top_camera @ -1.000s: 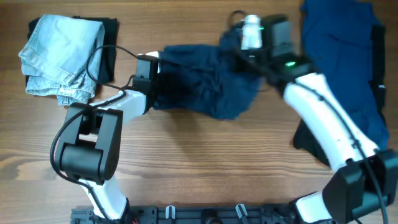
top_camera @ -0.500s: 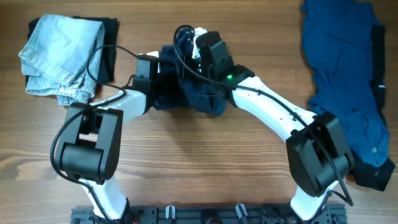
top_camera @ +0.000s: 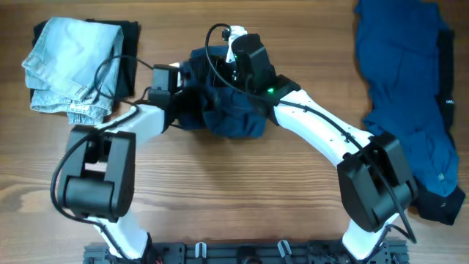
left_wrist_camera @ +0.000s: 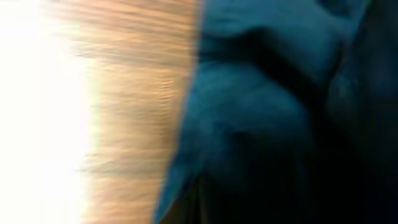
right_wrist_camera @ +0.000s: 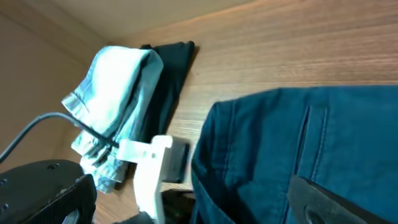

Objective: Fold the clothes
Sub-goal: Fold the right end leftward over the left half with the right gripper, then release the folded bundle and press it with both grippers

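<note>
Lying bunched at upper centre of the bench (top_camera: 234, 205), the navy trousers (top_camera: 227, 121) risk unfolding if a finger snags cloth. Left gripper (top_camera: 183, 100): clenched at their left edge. Right gripper (top_camera: 236, 60): wide open.

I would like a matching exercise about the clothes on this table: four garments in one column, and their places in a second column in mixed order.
Garments
1. pale denim piece
2. black folded piece
3. navy garment
4. medium-blue garment

Places
A. far right side
B. centre of the table
C. top left, lying on another piece
D. top left, underneath another piece

Pairs: 1-C; 2-D; 3-B; 4-A
</note>
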Available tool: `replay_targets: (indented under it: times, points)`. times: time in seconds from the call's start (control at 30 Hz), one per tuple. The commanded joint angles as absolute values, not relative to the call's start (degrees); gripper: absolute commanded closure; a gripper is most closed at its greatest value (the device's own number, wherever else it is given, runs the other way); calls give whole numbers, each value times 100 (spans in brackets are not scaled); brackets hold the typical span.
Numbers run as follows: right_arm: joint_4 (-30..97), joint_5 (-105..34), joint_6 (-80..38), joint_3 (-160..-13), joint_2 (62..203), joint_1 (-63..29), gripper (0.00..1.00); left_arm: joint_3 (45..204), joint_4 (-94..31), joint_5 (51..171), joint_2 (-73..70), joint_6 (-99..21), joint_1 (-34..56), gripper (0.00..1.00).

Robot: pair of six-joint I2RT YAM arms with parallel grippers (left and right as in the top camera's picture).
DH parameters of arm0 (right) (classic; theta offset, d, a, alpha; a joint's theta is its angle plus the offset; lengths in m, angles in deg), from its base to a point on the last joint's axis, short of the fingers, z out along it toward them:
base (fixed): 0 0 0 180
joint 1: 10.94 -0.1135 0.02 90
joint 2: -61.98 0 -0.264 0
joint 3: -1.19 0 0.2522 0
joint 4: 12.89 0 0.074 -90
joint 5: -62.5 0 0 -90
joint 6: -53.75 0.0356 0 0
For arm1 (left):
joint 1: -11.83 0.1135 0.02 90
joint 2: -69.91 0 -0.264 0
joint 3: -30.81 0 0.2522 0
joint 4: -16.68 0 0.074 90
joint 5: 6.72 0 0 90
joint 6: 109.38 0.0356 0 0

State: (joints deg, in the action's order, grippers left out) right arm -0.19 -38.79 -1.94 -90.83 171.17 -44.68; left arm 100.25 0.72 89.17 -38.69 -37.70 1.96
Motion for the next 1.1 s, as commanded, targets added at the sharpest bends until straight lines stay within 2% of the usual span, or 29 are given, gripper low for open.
replay_targets:
  times: [0.0,0.23,0.37,0.43,0.53,0.77,0.93,1.07]
  points:
    - [16,-3931,-157,-9220,16888,-4324,0,9935,-90,8919,-3279,-3694,635,96]
    - [847,-4305,-306,-9220,16750,-3810,0,9935,-579,9028,-2333,-3696,1273,95]
    - [1490,-4499,-743,-9220,16737,-3401,0,9935,-717,9994,-1769,-3698,1302,94]
    - [1866,-4519,-937,-9220,16739,-3207,0,9935,-708,10777,-1568,-3698,1151,94]
    - [2419,-4528,-1211,-9220,16739,-2907,0,9935,-732,11157,-1509,-3696,775,94]
    - [3155,-4580,-1556,-9220,16739,-2459,0,9933,-1211,10836,-1696,-3436,-49,89]
    - [3170,-4578,-1656,-9218,16739,-2420,0,9933,-1580,10761,-1852,-3180,-165,83]
    - [3170,-4578,-1661,-9218,16739,-2420,0,9933,-1869,10130,-1919,-3110,-163,76]
